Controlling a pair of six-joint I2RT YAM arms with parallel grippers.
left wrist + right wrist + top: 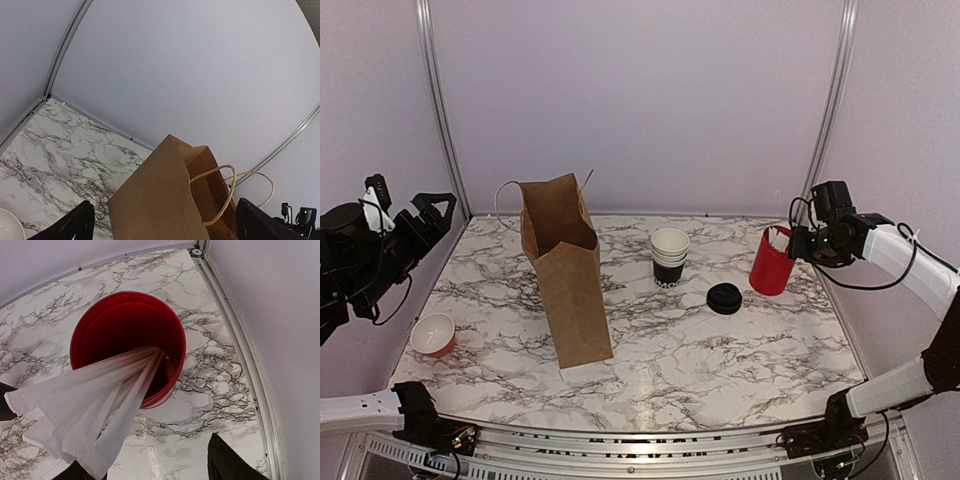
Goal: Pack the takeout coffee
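The takeout coffee does not show in any view. No lidded black cup stands on the desk (720,360). It may be inside the upright paper bag (565,290), but the bag's interior is hidden, so this cannot be confirmed.

The left end effector (432,208) hangs at the desk's left side with its jaws spread wide, holding nothing. It points toward the bag. The right end effector (796,240) sits at the rim of the red cup (770,265), also spread. The ends of the paper-wrapped straws (90,410) lie between its jaws, and bare desk shows beside them, so they do not look pinched.

The likely trouble is on the right. Closing here could catch several straws at once, and pulling them sideways could tip the red cup, which stands near the desk's right edge. The bag is tall and narrow, so a nudge from either arm could topple it. The stack of cups (669,258) and the loose lid (724,298) lie between the red cup and the bag, and a low sweep could knock them.
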